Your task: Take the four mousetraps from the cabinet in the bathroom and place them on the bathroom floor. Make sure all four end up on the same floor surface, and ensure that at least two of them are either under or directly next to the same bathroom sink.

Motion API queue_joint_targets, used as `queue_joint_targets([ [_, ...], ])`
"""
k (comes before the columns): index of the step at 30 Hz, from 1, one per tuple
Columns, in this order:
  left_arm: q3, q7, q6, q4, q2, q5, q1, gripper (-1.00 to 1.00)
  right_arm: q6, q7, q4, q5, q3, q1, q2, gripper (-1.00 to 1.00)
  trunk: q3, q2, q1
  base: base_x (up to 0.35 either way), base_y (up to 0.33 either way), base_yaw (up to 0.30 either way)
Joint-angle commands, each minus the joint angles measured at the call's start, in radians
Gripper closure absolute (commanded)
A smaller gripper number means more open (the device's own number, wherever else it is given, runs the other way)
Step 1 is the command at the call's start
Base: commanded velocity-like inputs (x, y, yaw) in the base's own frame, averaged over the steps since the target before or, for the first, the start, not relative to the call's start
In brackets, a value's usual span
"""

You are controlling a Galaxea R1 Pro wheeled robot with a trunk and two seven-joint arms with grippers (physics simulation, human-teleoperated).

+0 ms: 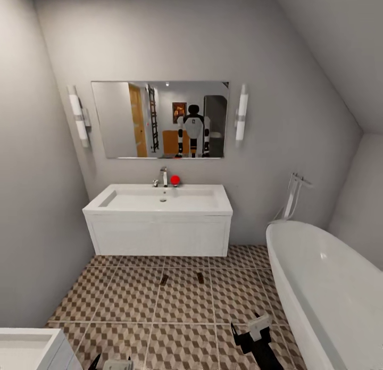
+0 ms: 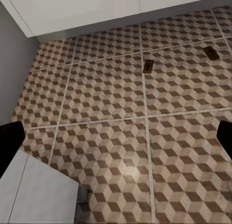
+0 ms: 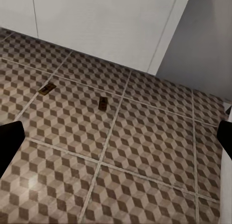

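Right gripper (image 1: 254, 327) hangs low by the bathtub (image 1: 324, 285), jaws apart and empty; two mousetraps (image 1: 164, 279) lie on the bathroom floor (image 1: 133, 306) before the sink (image 1: 159, 200). Left wrist view: left fingers (image 2: 9, 142) spread wide, traps (image 2: 148, 65) flat, probably light, stiff, best pinched across their edges. Right wrist view: both traps (image 3: 103, 103) on hard tile

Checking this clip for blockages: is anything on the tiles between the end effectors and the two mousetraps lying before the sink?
Nothing visible: bare floor separates both mousetraps from the right end effector.
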Motion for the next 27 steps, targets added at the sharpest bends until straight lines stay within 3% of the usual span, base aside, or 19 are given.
queue_joint_targets([
  [1, -0.008, 0.009, -0.004, 0.004, -0.001, -0.003, -0.001, -1.00, -0.001, -0.010, 0.001, 0.010, 0.002, 0.000, 0.000, -1.00, 0.001, 0.006, -0.004, 0.000, 0.000, 0.000],
  [27, -0.008, 0.009, -0.004, 0.004, -0.001, -0.003, -0.001, -1.00, -0.001, -0.010, 0.001, 0.010, 0.002, -0.001, 0.000, -1.00, -0.037, 0.013, -0.007, 0.000, 0.000, 0.000],
])
